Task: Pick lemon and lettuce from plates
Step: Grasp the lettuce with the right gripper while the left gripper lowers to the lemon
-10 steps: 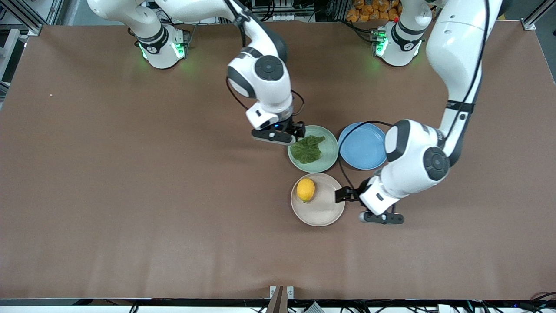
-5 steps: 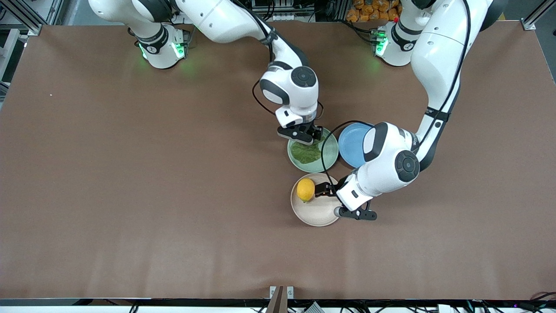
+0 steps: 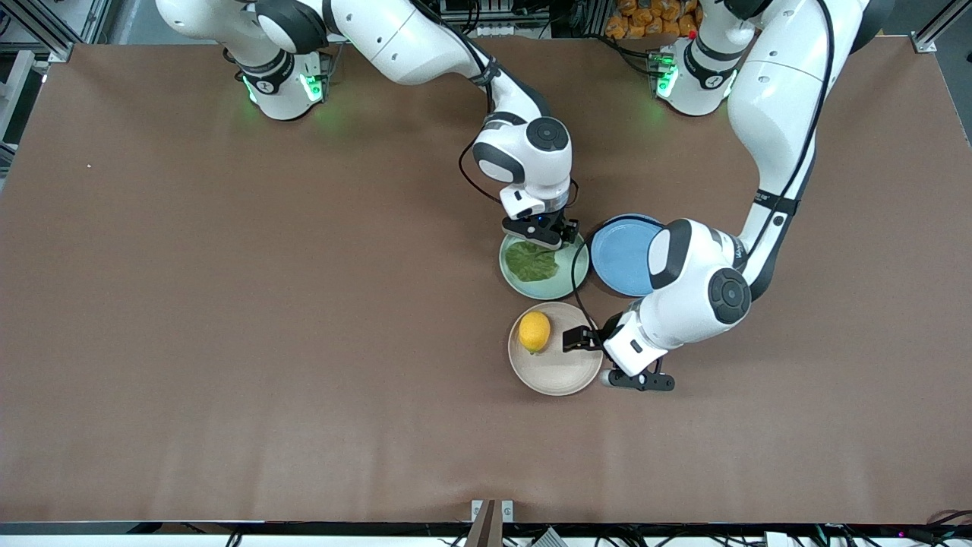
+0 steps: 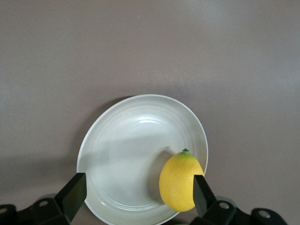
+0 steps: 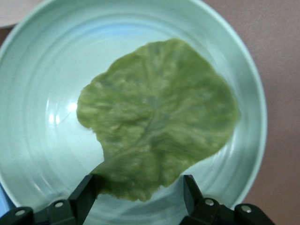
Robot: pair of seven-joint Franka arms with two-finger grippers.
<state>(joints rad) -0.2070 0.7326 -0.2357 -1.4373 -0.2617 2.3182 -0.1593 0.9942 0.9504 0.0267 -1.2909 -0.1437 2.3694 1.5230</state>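
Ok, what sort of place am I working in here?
Likely a robotics lab test bench: a brown-covered table, aluminium framing at its edge, and props only: a lemon, a lettuce leaf, three plates.

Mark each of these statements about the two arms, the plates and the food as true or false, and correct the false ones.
1. The lemon lies on the beige plate. True.
2. The left gripper is shut on the lemon. False: its fingers are open over the beige plate, with the lemon beside one fingertip in the left wrist view.
3. The lettuce leaf lies flat on the mint green plate. True.
4. The blue plate holds the lettuce. False: nothing shows on its visible part.
5. The right gripper is open over the mint green plate. True.
6. The beige plate lies farther from the front camera than the mint green plate. False: it lies nearer.
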